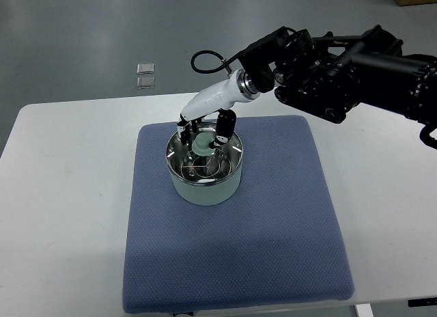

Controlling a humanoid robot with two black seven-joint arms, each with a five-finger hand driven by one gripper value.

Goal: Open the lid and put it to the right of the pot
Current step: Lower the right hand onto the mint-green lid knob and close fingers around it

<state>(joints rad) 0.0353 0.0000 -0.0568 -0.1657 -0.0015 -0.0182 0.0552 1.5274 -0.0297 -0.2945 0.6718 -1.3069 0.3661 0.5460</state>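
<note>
- Pot (205,187), pale green, sits on the blue mat (273,249), toward the mat's upper left; mat lies on the white bench (61,214).
- Glass lid (203,161) with a metal rim is on the pot, pale green knob (203,144) at its centre.
- Right robot hand (202,134) comes in from the right on a black arm with a white forearm and sits directly over the lid.
- Dark fingertips (222,136) stand either side of the knob, still open around it; not yet a grasp on the knob.
- Lid appears seated flat on the pot rim.
- Two small square tags (145,76) lie on the grey floor beyond the bench.
</note>
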